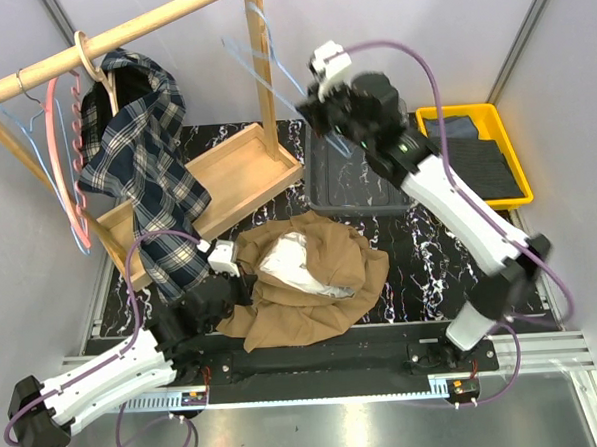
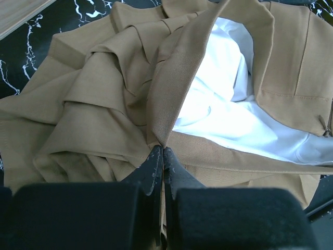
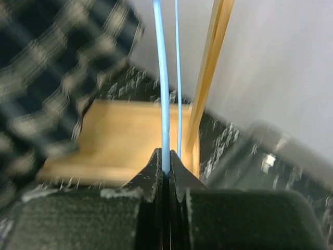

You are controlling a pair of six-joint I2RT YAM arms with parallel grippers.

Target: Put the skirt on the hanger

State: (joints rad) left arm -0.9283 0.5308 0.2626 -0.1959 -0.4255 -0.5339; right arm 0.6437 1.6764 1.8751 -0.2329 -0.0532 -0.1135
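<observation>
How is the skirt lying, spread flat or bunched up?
Bunched up: the skirt lies in crumpled folds, its white lining showing, with the left gripper pinching its waistband edge.

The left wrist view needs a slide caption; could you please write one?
Left gripper shut on a fold of the tan skirt, its white lining exposed.

skirt [image 1: 294, 319]: tan-brown, crumpled, waist opened on white lining; lay at worktop [image 1: 421, 262] centre.
hanger [image 3: 162, 94]: thin light-blue wire; was raised clear of the worktop, tilted.
</observation>
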